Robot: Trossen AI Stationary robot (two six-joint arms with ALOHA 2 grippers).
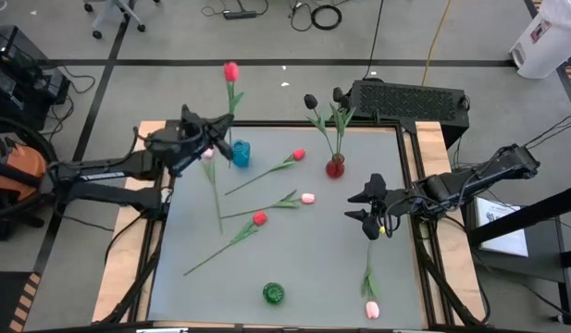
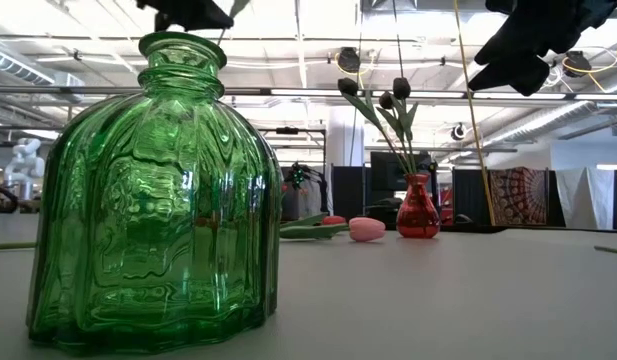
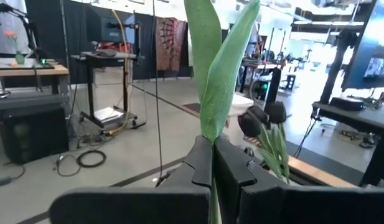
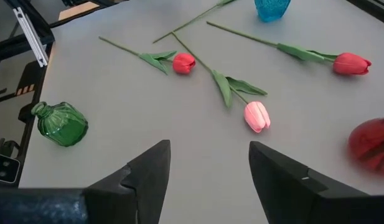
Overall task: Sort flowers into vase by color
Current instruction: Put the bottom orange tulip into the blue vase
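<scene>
Seen from above, the left gripper [image 1: 214, 139] is holding a red tulip [image 1: 231, 71] upright over the blue vase [image 1: 240, 153] near the table's [image 1: 322, 268] far left corner, fingers clamped together on the stem. Its wrist camera is showing what the high view cannot: the stem and long leaves [image 3: 218, 68] pinched between the two dark fingers [image 3: 232, 165].

The right gripper [image 1: 370, 205] is hovering over the right half of the table with its fingers standing apart and nothing between them. Its wrist camera is looking down on two red tulips [image 4: 183, 63] [image 4: 351, 63] and a pink tulip [image 4: 256, 116] lying flat mid-table, with the green vase [image 4: 60, 123] off to one side.

The high view is also showing a pink tulip [image 1: 371, 309] lying at the near edge toward the right corner, and another [image 1: 208, 155] lying just beside the blue vase.

The low view is looking past the green vase [image 2: 153, 200], which is sitting close to the near edge, to the red vase [image 2: 417, 210] near the far edge, which is holding three black tulips [image 2: 401, 88] upright.
</scene>
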